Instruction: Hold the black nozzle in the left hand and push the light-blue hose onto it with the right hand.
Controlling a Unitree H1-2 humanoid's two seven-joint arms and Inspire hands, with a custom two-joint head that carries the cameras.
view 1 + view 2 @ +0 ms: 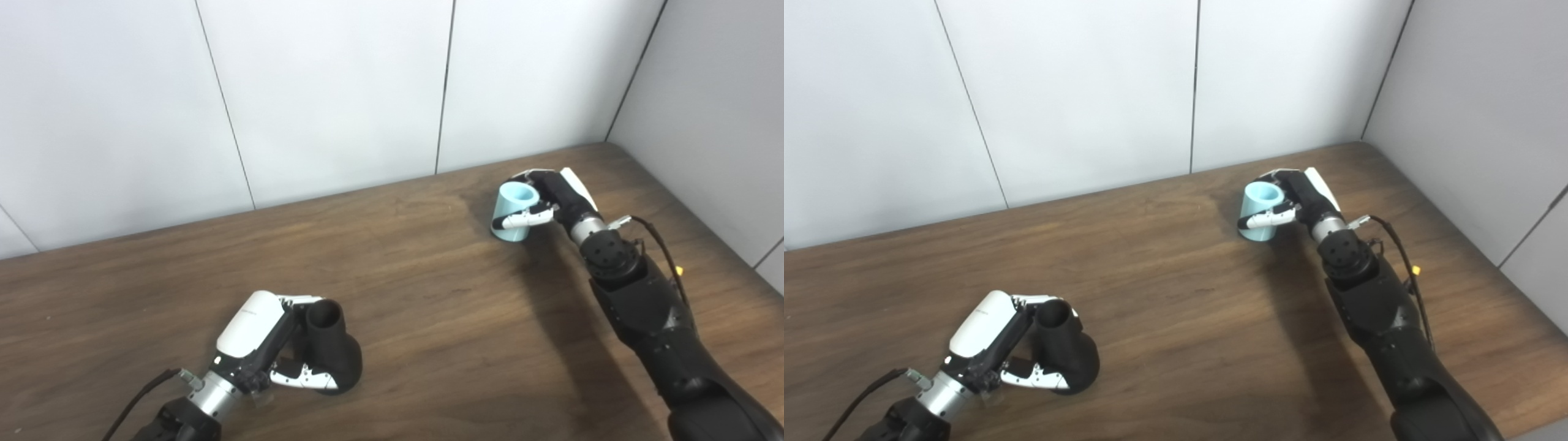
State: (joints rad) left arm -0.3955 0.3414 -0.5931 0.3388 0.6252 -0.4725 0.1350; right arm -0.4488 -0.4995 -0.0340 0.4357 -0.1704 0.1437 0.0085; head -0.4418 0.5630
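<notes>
You are viewing a brown wood-grain surface bounded by white wall panels at the rear and on the right side.

Left robot hand: it is sitting at the near left of the surface. Its fingers are wrapping around the far side of the black nozzle, and its thumb is pressing against the near side at the flared base. You are seeing a closed grasp on the nozzle. The nozzle is standing on its wide base on the surface, tilting slightly, with its narrower open mouth facing upward.

Right robot hand: it is reaching to the far right of the surface, near the corner where the two walls meet. It is pinching the light-blue hose, a short pale-blue tube section. The thumb is crossing the front of the tube, and the fingers are curling around the back. The open end of the hose is facing upward and the tube is leaning slightly. Its lower end is touching the surface.

The two parts are sitting well apart, at opposite ends of the surface. A black cable is running along the right forearm.
</notes>
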